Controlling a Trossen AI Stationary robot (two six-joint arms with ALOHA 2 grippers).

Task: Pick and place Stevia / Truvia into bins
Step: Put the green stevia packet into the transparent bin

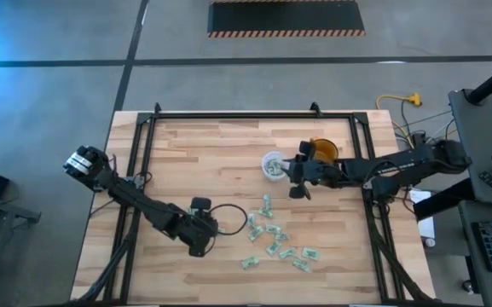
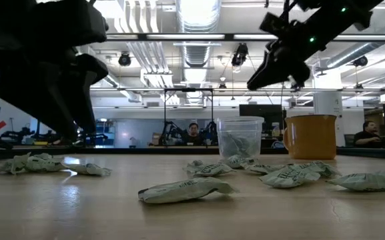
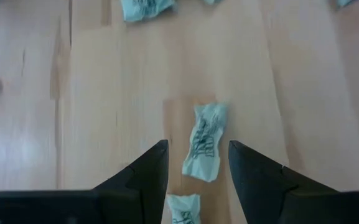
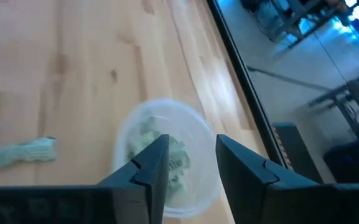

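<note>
Right hand (image 4: 186, 158): we see fingers parted, empty, above the clear cup (image 1: 273, 165).
Left hand (image 3: 198, 165): parted, straddling a Stevia sachet (image 3: 204, 141).
Open table (image 1: 186, 153): toward 10 o'clock.

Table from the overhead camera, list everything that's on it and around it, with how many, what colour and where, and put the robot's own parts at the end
Sachets: roughly a dozen, pale green and white, loose on the wood right of centre toward the near edge; a few more lie in the clear cup.
Clear cup: one, translucent whitish, upright at mid-table, beside the orange cup.
Orange cup: one, orange, right of the clear cup, partly hidden under the right arm.
Table: one, pale wood in a black frame.
People: at least two, seated far back in the low view.
Left gripper: dark, open, low over a sachet at the left of the scatter.
Right gripper: dark, open, above the clear cup.
</note>
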